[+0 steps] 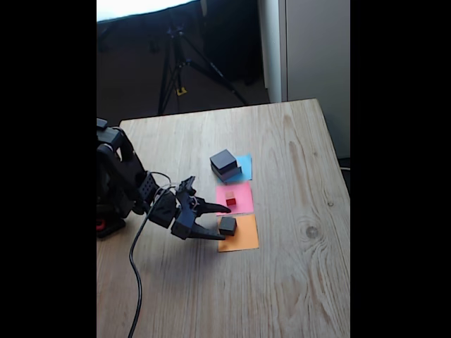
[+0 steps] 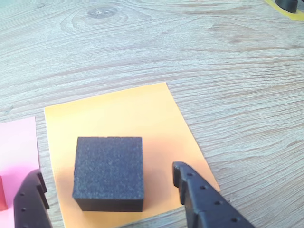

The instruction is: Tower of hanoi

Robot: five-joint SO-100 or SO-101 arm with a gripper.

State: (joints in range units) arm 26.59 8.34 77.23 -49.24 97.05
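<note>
My hand (image 2: 107,192) is spread wide and holds nothing. The small dark block (image 2: 109,173) sits on the orange paper square (image 2: 118,114), squarely between my fingers and, as far as I can tell, untouched; they need only close.

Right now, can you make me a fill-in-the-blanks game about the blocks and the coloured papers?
1. The small dark block sits on the ____ paper.
2. The tiny red cube sits on the ____ paper.
3. Two dark blocks are stacked on the ____ paper.
4. The gripper beside the small dark block is ____, not shut.

Missing words: orange; pink; blue; open
</note>
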